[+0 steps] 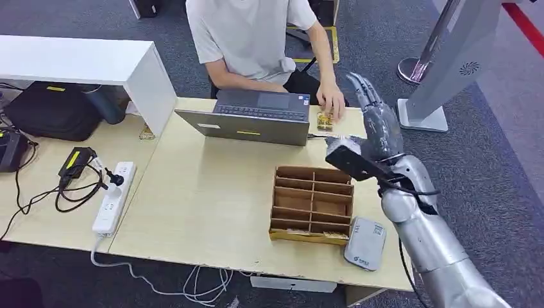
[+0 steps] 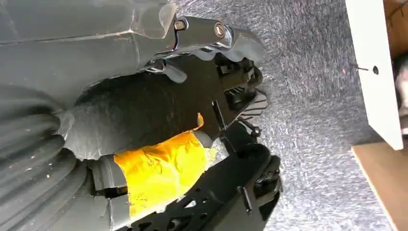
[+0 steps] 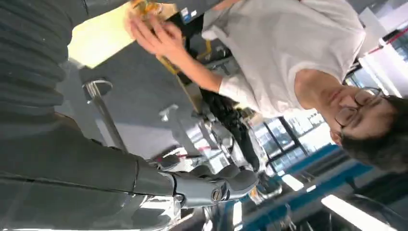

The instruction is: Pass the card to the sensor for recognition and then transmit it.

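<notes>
Your right hand (image 1: 380, 122) is raised over the desk's (image 1: 205, 199) far right edge, fingers stretched straight and apart, holding nothing. The card (image 1: 324, 120) lies on the desk just left of those fingers, under the person's hand (image 1: 331, 101). The sensor (image 1: 365, 243) sits back toward you, beside the forearm, touching the divided box (image 1: 312, 204). Your left hand (image 2: 202, 120) hangs above carpet; I cannot tell its grip.

Grey carpet floor (image 1: 500, 160) all round. Pale wood tabletop (image 1: 205, 192), second one (image 1: 51, 212) butted against its left side. White shelf unit (image 1: 77, 61) stands over left tabletop. Grey stand with white base (image 1: 442, 77) on floor at right. Red stripe (image 1: 526, 25) far right. Windows (image 3: 288, 139) bright behind person.
</notes>
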